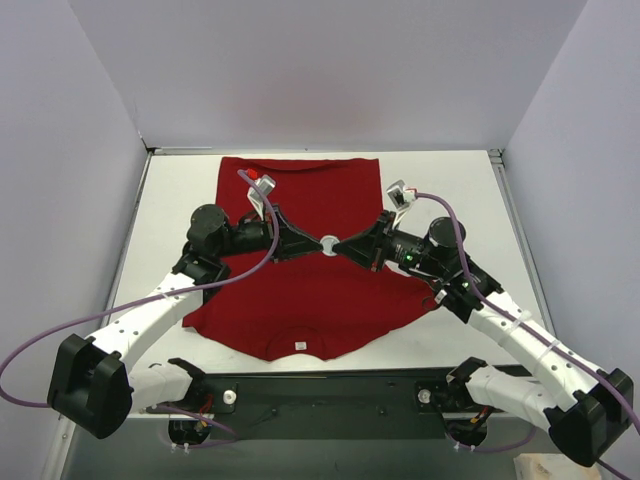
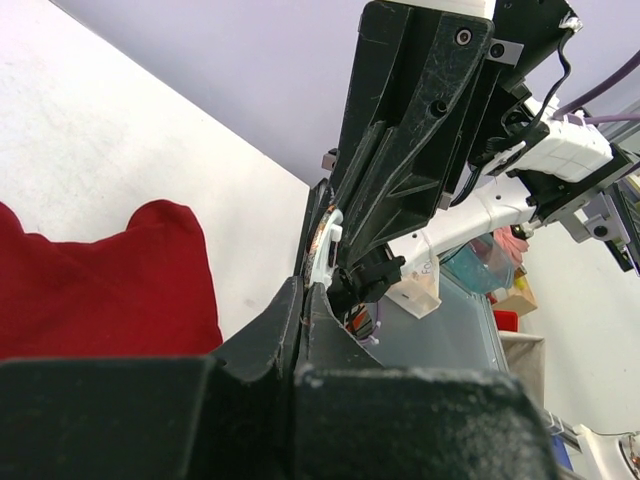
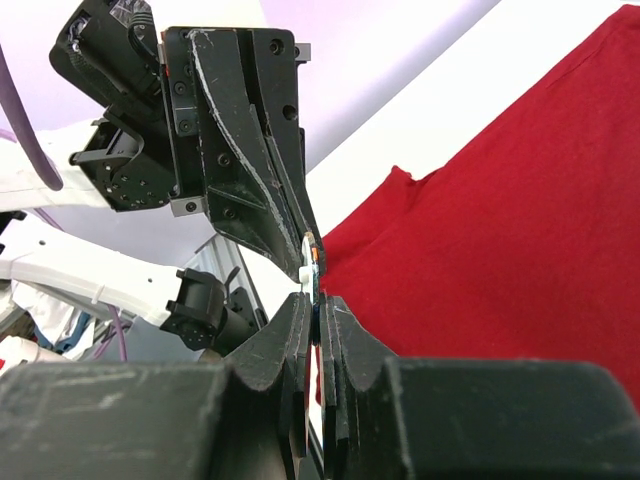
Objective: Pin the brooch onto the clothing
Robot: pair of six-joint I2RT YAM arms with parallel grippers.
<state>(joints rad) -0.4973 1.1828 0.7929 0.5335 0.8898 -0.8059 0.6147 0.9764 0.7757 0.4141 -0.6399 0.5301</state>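
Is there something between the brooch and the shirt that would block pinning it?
Nothing visible does. The left gripper and the right gripper both pinch the brooch over the middle of the T-shirt, and the red fabric around them lies bare.

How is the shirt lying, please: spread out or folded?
Spread out: the shirt lies flat across the table, its collar label showing.

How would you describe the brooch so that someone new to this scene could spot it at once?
Find the dark red T-shirt spread flat on the white table. Above its middle, the left gripper and the right gripper meet tip to tip. The brooch is the tiny pale round disc pinched where they meet, far smaller than either gripper and light against the black fingers.
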